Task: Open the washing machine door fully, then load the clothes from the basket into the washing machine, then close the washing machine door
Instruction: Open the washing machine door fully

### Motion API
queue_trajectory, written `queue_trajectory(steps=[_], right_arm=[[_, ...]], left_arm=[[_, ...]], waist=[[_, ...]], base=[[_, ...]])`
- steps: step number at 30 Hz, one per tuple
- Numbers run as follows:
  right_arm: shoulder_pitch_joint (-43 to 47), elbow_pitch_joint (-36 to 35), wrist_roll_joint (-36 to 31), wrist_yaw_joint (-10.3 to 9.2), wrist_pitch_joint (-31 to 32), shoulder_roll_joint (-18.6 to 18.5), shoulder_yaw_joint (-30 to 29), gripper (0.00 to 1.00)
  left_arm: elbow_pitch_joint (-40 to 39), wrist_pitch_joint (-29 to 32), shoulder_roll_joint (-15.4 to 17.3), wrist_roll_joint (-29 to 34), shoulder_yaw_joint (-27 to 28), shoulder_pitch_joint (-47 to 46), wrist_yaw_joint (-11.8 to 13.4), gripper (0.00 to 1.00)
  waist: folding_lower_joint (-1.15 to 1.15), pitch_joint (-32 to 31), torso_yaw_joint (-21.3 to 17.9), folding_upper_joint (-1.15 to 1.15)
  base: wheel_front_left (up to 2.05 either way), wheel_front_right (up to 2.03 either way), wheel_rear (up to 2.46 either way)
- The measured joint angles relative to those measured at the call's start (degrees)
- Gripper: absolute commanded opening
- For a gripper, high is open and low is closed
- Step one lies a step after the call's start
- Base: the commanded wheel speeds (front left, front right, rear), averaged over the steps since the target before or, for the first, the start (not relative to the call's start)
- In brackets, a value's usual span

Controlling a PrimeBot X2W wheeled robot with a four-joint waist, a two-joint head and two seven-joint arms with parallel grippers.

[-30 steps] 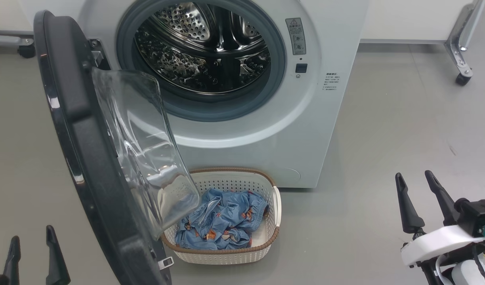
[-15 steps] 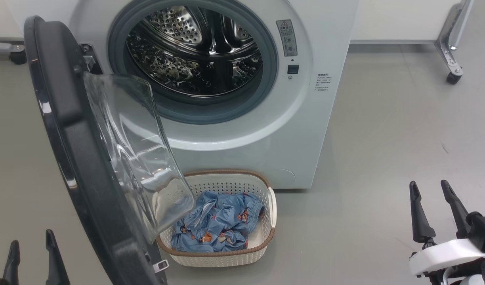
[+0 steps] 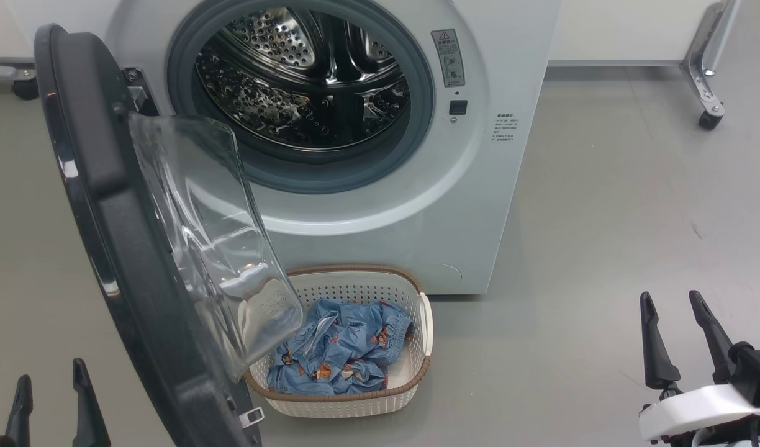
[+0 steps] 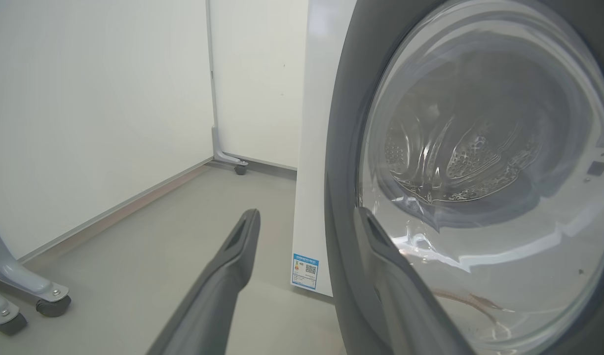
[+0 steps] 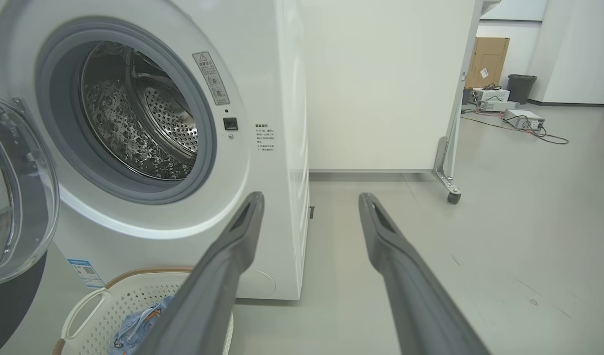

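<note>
The white washing machine (image 3: 479, 186) stands ahead, its steel drum (image 3: 305, 81) exposed and bare. Its door (image 3: 107, 186), black-rimmed with a clear glass bowl (image 3: 212, 236), swings out toward me on the left and overhangs the basket's left end. The cream basket (image 3: 355, 397) sits on the floor before the machine, holding the light-blue clothes (image 3: 336, 354). My left gripper (image 3: 48, 372) is open at the lower left, just outside the door rim (image 4: 341, 197). My right gripper (image 3: 669, 301) is open and empty at the lower right, well right of the basket (image 5: 134, 296).
Grey floor (image 3: 603, 248) spreads to the right of the machine. A wheeled metal frame leg (image 3: 706, 93) stands at the back right, another caster (image 4: 50, 305) at the left. White panels line the walls. Boxes and cables (image 5: 519, 113) lie far off.
The head camera has shifted, sliding the whole scene left and slightly up. My right gripper sits lower in view. Door, basket and clothes look unmoved.
</note>
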Motion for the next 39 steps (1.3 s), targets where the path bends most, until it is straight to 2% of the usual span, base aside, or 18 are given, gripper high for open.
queue_trajectory(steps=[31, 32, 33, 34, 39], right_arm=[[1.3, 0.7, -5.0, 5.31, 0.0, 4.2, -5.9, 1.0], [1.3, 0.8, -5.1, 5.33, 0.0, 4.4, -6.0, 1.0], [1.4, 0.8, -5.3, 5.49, 0.0, 4.5, -6.1, 1.0], [1.4, 0.9, -5.4, 5.8, 0.0, 4.6, -6.3, 1.0], [1.4, 0.9, -5.4, 5.9, 0.0, 5.4, -7.3, 1.0]], left_arm=[[-0.2, 0.0, 0.0, 0.0, 0.0, 0.0, 0.0, 1.0], [-0.2, 0.0, 0.0, 0.1, 0.0, 0.0, 0.0, 0.88], [-0.2, 0.0, 0.0, 0.3, 0.0, 0.0, 0.0, 0.4], [-0.1, 0.0, 0.0, 0.6, -0.1, 0.0, 0.0, 0.0], [0.2, 0.0, 0.0, 1.1, -0.1, 0.0, 0.0, 0.0]], waist=[[0.0, -0.1, 0.2, 0.0], [0.0, -0.1, 0.1, 0.0], [0.0, -0.1, 0.1, 0.0], [0.0, -0.2, 0.1, 0.0], [0.0, -0.2, 0.1, 0.0]], base=[[0.0, 0.0, 0.0], [0.0, 0.0, 0.0], [0.0, 0.0, 0.0], [0.0, 0.0, 0.0], [0.0, 0.0, 0.0]])
